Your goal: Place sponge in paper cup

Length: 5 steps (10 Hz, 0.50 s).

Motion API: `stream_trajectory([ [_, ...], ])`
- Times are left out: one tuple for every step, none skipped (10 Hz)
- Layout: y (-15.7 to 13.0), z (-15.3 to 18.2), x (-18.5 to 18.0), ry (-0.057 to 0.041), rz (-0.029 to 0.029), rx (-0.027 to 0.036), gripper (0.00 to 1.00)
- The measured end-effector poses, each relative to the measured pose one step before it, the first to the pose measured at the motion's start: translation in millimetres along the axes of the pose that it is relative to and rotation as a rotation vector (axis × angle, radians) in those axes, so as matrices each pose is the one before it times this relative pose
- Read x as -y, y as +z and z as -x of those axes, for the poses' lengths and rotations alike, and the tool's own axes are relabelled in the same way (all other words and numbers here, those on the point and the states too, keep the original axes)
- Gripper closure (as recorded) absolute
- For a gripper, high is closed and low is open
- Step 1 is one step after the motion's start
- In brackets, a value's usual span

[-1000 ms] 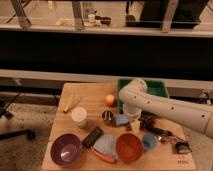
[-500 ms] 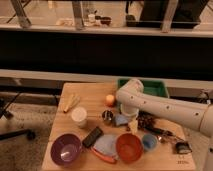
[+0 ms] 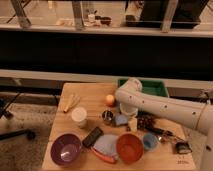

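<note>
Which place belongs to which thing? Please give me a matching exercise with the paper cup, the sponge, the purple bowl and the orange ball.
Things:
1. paper cup
2. sponge
3. purple bowl
4. orange ball

Places:
A. front left corner of the table
B. close by the gripper, right of the small metal cup
C. far side of the table, left of the green bin
D. left of the small metal cup

Pairs: 1-D; 2-B; 3-A; 4-C.
</note>
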State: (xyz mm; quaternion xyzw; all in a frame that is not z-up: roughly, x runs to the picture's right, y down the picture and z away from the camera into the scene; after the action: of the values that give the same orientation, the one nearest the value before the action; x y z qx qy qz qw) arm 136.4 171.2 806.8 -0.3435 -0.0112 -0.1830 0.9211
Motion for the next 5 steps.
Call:
stream_trajectory([
  [-1.13, -1.52, 1.94, -0.00344, -0.00302, -0.00146, 0.2],
  [-2.07, -1.45, 1.77, -0.00351, -0.00381, -0.00238, 0.2],
  [-1.4, -1.67, 1.47, -0.00363, -0.00158, -0.00185, 0.2],
  [-0.79, -0.99, 0.57, -0.00115, 0.00034, -0.00173, 0.2],
  [1.7, -0.67, -0.21, -0.00093, 0.00304, -0.00117, 0.2],
])
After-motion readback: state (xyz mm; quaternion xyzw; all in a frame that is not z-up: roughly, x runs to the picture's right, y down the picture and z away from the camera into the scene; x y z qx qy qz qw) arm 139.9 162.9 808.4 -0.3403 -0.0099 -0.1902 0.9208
